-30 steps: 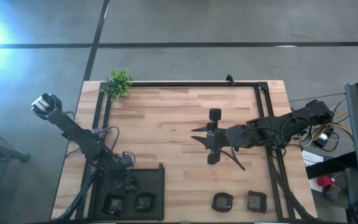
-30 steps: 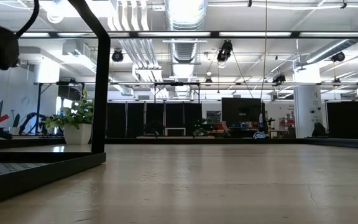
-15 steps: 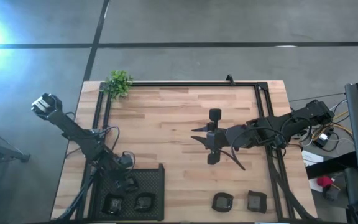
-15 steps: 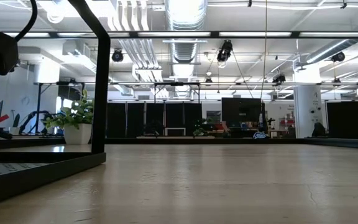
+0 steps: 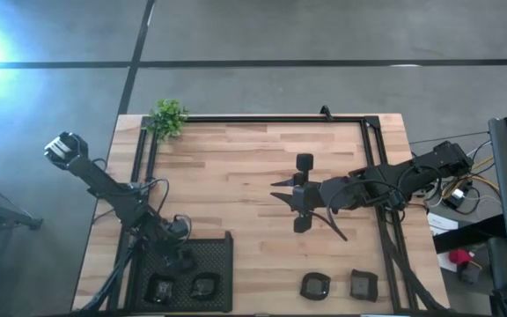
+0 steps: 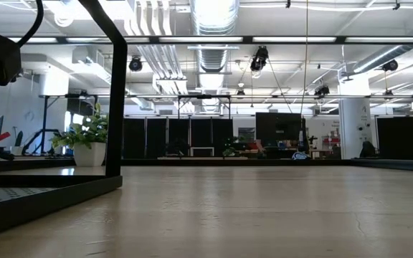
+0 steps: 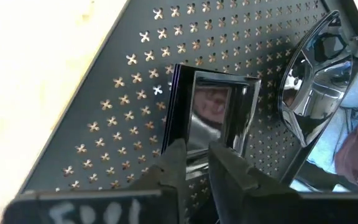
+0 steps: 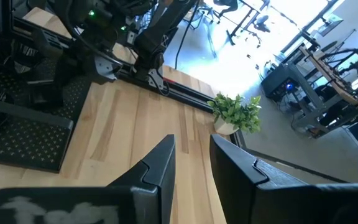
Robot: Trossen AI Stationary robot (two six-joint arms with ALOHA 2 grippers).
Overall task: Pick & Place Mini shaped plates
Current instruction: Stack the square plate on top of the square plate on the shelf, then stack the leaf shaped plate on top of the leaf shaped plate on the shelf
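Black perforated mesh tray [image 5: 209,255] sits at the left near edge of the wooden bench [image 5: 236,176], and that is where the placed dishes are gathering. The left gripper [image 5: 181,261] is down inside it; in its wrist view a glossy square plate [image 7: 213,112] lies flat on the mesh just ahead of the fingertips, beside a rounded plate [image 7: 319,74], and the jaws stand a little apart with no dish between them, so the square one reads as freshly set down rather than held. From above, two more dark plates show in the tray's near part, one [image 5: 160,288] to the left and one [image 5: 203,286] beside it, so at least three dishes look delivered; whether more hide under the arm I cannot tell. Further right, the right gripper [image 5: 301,195] hangs over the middle of the bench, well away from any dish, its jaws slightly parted around nothing in its own wrist view. Two plates are left out on the bare wood near the front edge, a rounded plate [image 5: 314,285] and a squarer plate [image 5: 363,284] just beside it. My reading is that the job is more than half done, with those two on the right yet to be carried to the tray.
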